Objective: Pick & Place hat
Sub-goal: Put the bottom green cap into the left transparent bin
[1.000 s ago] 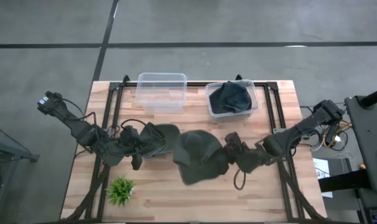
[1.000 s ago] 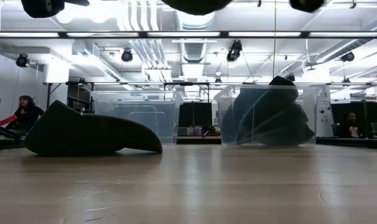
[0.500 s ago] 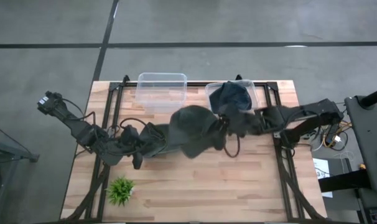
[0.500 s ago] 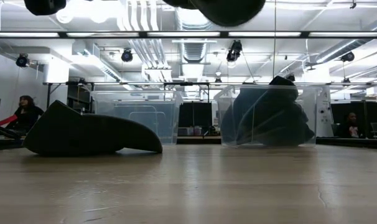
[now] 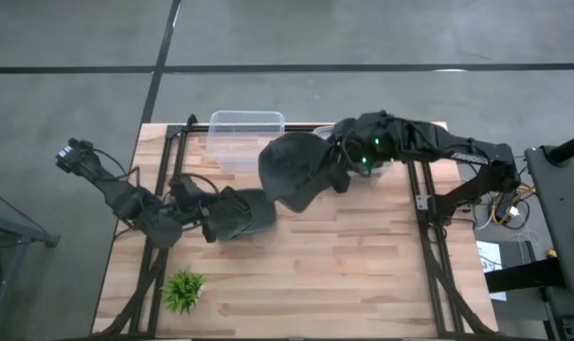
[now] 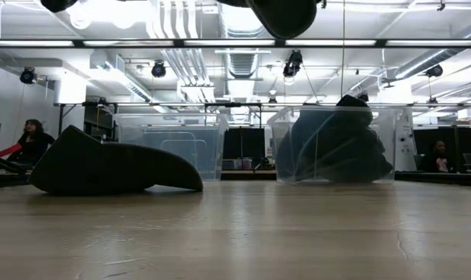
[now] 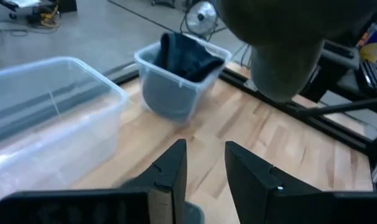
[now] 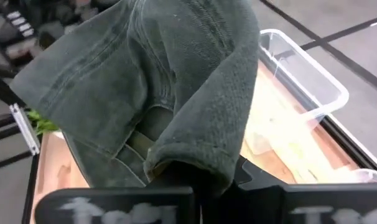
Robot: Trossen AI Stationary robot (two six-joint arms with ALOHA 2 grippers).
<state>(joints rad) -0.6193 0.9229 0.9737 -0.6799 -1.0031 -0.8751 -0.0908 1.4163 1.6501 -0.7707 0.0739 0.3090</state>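
Wooden table [image 5: 296, 275] under my cameras: at nine o'clock my left gripper [image 5: 209, 216] sits with fingers parted, empty, beside a hat [image 5: 244, 214] lying flat. Toward twelve o'clock my right gripper [image 5: 340, 169] is clamped tight on the raised dark hat [image 5: 292, 169], beside the clear bin [image 5: 244, 133].

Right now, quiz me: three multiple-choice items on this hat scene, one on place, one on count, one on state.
1. Where is the dark green hat that the right hand holds?
A. In the air near the empty bin
B. Inside the right bin
C. By the plant

2. How many clear bins stand on the table?
A. One
B. Two
C. Three

3. The left hand is:
A. Shut on a hat
B. Part open, holding nothing
C. Out of view

Key: 1 A, the high view shows it lifted beside that bin. 2 B, two bins at the far edge. 3 B, its wrist view shows a bare gap.
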